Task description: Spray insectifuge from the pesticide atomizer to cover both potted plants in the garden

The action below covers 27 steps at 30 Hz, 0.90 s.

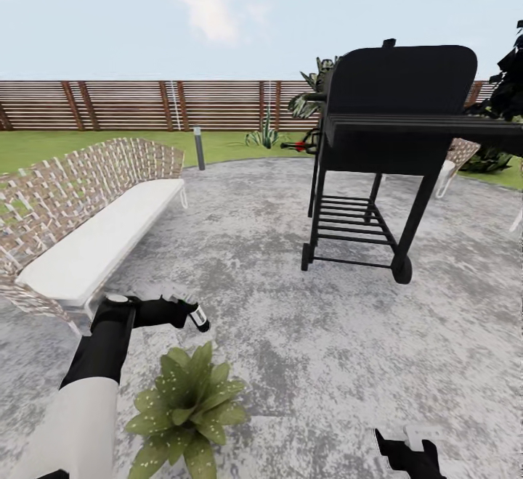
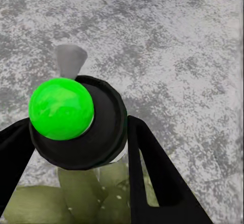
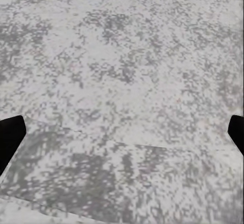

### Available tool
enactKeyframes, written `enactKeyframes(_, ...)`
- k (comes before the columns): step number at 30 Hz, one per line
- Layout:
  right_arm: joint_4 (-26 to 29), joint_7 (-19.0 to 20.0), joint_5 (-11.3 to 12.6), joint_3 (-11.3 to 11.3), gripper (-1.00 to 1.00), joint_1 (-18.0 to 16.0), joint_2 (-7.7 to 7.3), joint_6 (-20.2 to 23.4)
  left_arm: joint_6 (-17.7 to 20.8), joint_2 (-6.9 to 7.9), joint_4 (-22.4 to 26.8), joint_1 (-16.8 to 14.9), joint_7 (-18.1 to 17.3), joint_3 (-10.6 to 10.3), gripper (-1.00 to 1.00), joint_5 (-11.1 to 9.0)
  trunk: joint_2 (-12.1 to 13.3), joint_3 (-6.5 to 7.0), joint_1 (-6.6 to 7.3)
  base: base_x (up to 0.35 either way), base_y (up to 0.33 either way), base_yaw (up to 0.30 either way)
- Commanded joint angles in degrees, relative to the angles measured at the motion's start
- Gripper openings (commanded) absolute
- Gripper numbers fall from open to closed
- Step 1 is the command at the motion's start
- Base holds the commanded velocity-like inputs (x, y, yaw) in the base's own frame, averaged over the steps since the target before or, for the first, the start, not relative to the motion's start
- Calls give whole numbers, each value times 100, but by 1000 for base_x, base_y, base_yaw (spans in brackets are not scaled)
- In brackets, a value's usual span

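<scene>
The left gripper point(image 2: 76, 147) is clamped around the pesticide atomizer point(image 2: 76, 119), its bright green cap showing between the fingers, and a potted plant point(image 1: 187, 403) sits just below and beside it on the grey paving point(image 1: 305, 363), so the spraying step looks to be in hand; next the nozzle likely needs aiming down over the leaves. The left arm reaches forward, bent at the wrist, while the right gripper point(image 1: 411, 453) hangs low over bare paving with its fingers spread wide, and beyond stand a wicker sofa point(image 1: 80, 225) and a black grill point(image 1: 385, 145).
</scene>
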<state>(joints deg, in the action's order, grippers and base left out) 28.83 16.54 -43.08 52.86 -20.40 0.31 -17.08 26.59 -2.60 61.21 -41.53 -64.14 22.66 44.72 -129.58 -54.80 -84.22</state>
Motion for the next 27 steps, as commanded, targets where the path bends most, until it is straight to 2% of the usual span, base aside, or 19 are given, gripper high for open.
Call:
enactKeyframes(1, -1, 45, -33, 49, 100, -8, 4, -27, 42, -10, 12, 8, -46, 16, -100, 20, -3, -5, 1, 0, -277, 0)
enactKeyframes(13, -2, 43, -33, 49, 100, -8, 2, -23, -123, -160, 13, 91, -37, -15, -100, 18, -3, -5, 1, -113, -272, 0)
enactKeyframes(17, -5, 43, -33, 49, 100, -8, -1, -23, -122, -169, 14, 107, -37, -159, -100, 19, -3, -5, 1, -217, -225, 0)
enactKeyframes(27, -9, 43, -33, 49, 100, -8, -4, -23, -125, -170, -50, 112, -37, -192, -100, 14, -3, -5, 1, -230, -213, 0)
